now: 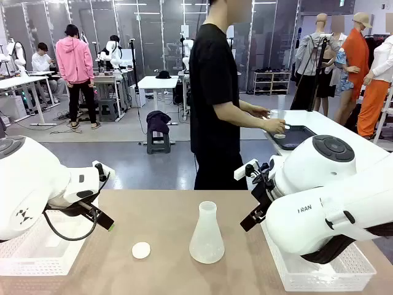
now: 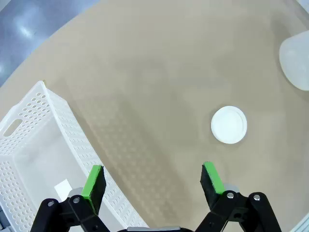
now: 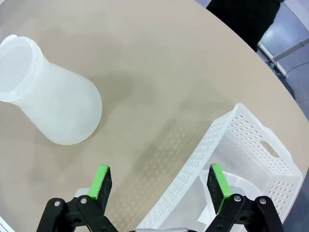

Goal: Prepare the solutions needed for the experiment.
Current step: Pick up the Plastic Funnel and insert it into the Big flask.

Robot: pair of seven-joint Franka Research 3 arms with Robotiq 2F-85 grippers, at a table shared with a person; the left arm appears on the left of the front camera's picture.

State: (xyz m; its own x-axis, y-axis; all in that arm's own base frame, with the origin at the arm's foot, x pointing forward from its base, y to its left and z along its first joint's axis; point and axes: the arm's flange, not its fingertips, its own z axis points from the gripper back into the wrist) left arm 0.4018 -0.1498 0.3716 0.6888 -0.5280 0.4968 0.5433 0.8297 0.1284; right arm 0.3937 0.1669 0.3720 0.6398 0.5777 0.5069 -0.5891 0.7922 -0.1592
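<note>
A translucent conical flask (image 1: pixel 206 236) stands upright in the middle of the tan table; it also shows in the right wrist view (image 3: pixel 53 106) and at the edge of the left wrist view (image 2: pixel 297 58). No liquid shows in it, so the solutions are out of view. My left gripper (image 1: pixel 105 222) hovers open at the table's left, above the basket's edge, with a small white disc (image 2: pixel 229 124) beyond its fingers. My right gripper (image 1: pixel 249 196) hangs open right of the flask, nothing between its green pads (image 3: pixel 102 182).
White perforated baskets flank the table: one at the left (image 1: pixel 37 255) (image 2: pixel 34 154), one at the right (image 1: pixel 325 273) (image 3: pixel 241 154). The white disc (image 1: pixel 141 250) lies left of the flask. A person (image 1: pixel 215 104) stands beyond the far edge, hands over a dark tray (image 1: pixel 301 136) on another table.
</note>
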